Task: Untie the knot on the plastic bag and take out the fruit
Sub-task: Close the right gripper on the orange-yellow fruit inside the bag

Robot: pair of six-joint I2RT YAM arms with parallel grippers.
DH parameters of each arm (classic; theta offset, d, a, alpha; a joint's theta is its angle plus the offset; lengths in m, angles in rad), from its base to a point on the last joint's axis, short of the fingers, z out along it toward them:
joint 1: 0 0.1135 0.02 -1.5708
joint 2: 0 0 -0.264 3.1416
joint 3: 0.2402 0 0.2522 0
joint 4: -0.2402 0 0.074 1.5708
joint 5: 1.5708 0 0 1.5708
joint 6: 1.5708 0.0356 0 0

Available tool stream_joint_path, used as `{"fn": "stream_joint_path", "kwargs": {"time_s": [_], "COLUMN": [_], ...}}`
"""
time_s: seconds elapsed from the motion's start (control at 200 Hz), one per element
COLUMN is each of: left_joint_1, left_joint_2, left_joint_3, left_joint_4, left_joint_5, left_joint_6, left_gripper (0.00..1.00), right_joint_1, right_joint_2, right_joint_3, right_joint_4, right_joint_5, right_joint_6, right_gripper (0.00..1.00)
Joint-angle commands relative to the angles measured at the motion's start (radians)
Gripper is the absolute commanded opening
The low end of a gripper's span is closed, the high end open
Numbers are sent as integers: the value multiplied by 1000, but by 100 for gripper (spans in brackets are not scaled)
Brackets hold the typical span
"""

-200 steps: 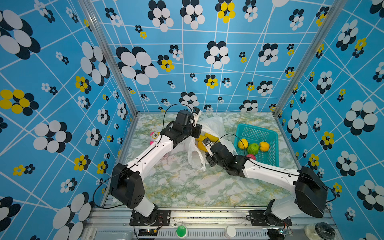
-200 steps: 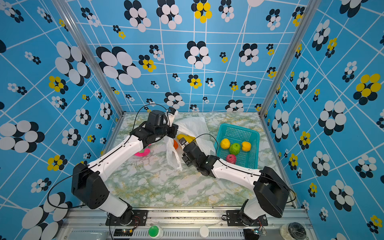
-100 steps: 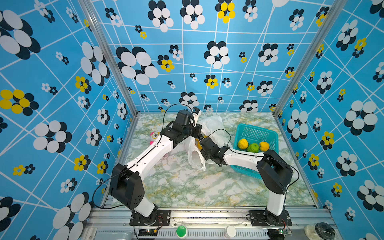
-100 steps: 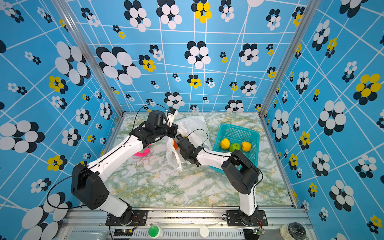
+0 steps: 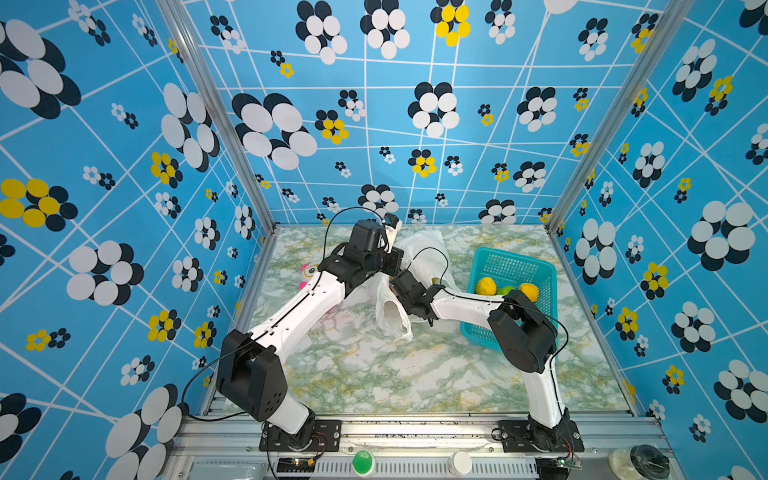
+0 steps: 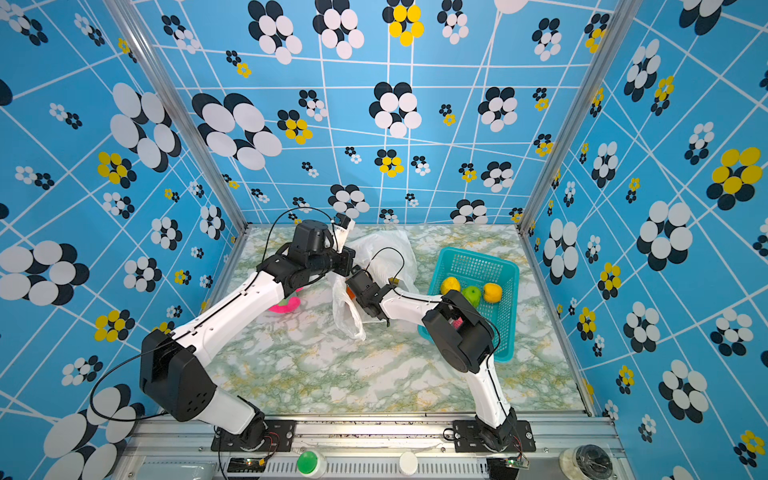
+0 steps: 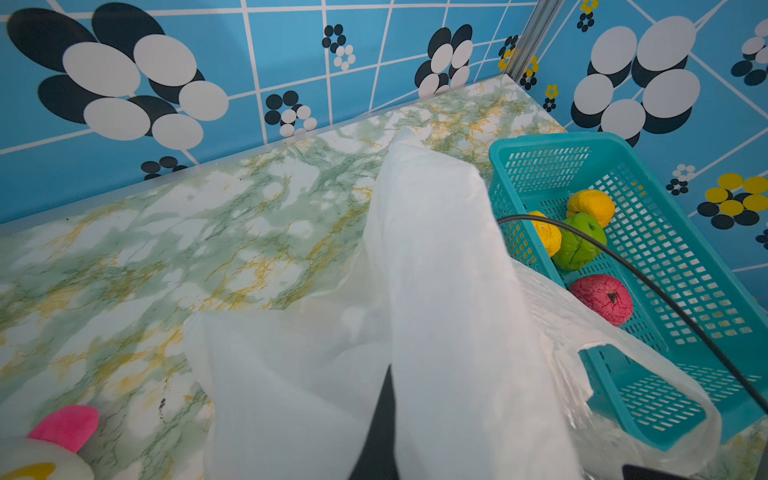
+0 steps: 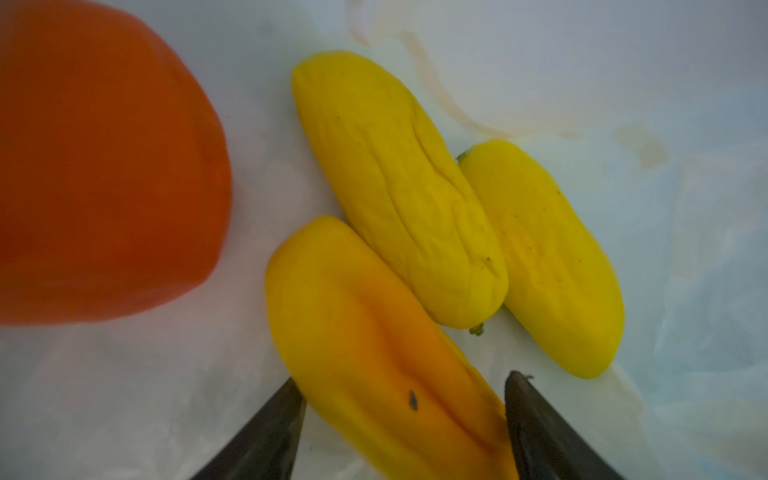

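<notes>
1. The right end effector has just pushed into the plastic bag lying on the table, its jaws newly spread. A fresh pick looks to be starting, with four pieces already in the teal basket.
2. The left end effector stays pinched on the bag's film, holding the mouth up.
3. Inside, a yellow-orange oblong fruit lies between the spread jaws, its long axis running away from them at a slight slant. A yellow oblong fruit and its twin lie parallel just beside it. An orange round fruit sits apart.
</notes>
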Motion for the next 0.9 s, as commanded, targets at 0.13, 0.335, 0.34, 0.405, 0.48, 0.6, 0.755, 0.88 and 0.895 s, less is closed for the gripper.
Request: {"fn": "stream_joint_path", "kwargs": {"time_s": [0.13,0.335,0.34,0.405,0.48,0.6,0.755,0.88,0.895], "left_joint_1": [-6,-6,-6,-6,-5,-4,-1,4,4], "left_joint_2": [-45,-40,-40,-33,-30,-27,-16,-4,-3], "left_joint_3": [-15,-16,-15,-10,-7,-6,3,7,8], "left_joint_4": [7,10,10,3,1,6,3,-3,-6], "left_joint_5": [-8,-15,-16,-28,-33,-34,-39,-50,-54], "left_joint_6": [17,18,18,18,17,17,14,9,7], "left_gripper": [0,0,0,0,0,0,0,0,0], "right_joint_1": [-12,-11,-12,-12,-12,-8,0,0,1], "right_joint_2": [96,25,22,-16,-67,-165,-286,-351,-357], "right_joint_3": [64,40,39,15,-24,-95,-186,-251,-259], "right_joint_4": [-87,-89,-89,-79,-57,-22,29,65,70], "right_joint_5": [46,19,19,9,-3,-31,-79,-112,-112], "right_joint_6": [16,36,37,45,55,60,61,69,71], "right_gripper": [73,45,45,42,39,35,28,23,22]}}
